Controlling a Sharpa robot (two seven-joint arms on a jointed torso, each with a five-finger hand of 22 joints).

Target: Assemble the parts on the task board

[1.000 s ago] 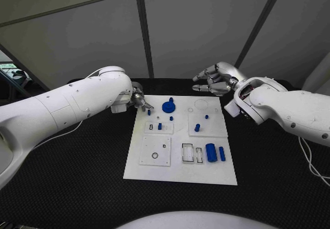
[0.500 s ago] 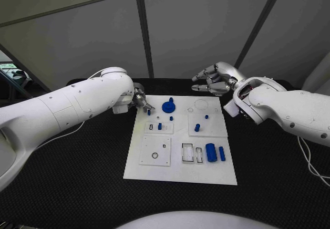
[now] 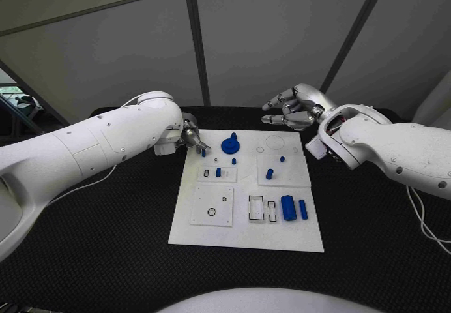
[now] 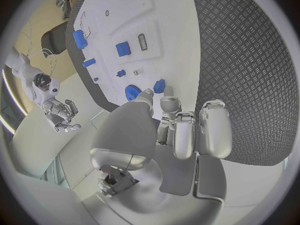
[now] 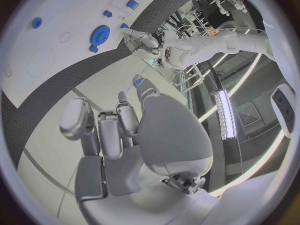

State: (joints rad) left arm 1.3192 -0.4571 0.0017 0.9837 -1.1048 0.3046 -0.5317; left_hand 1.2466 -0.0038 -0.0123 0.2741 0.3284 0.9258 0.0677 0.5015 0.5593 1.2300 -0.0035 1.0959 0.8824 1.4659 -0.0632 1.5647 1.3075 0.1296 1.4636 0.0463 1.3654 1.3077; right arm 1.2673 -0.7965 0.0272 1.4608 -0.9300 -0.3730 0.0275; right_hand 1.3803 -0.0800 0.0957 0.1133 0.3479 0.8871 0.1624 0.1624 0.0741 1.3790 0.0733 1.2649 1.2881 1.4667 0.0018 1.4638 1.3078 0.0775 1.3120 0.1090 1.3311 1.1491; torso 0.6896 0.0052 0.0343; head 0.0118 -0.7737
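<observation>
Poising its fingertips above a small blue part (image 4: 159,86) at the task board's (image 3: 246,228) 11 o'clock corner, the left hand (image 3: 191,138) has its other fingers curled, while the right hand (image 3: 293,109) hovers past 1 o'clock, fingers curled, holding nothing.

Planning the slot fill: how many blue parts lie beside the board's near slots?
2: a thick cylinder right beside the slots, a thin bar just right of it. None seem hidden.
</observation>
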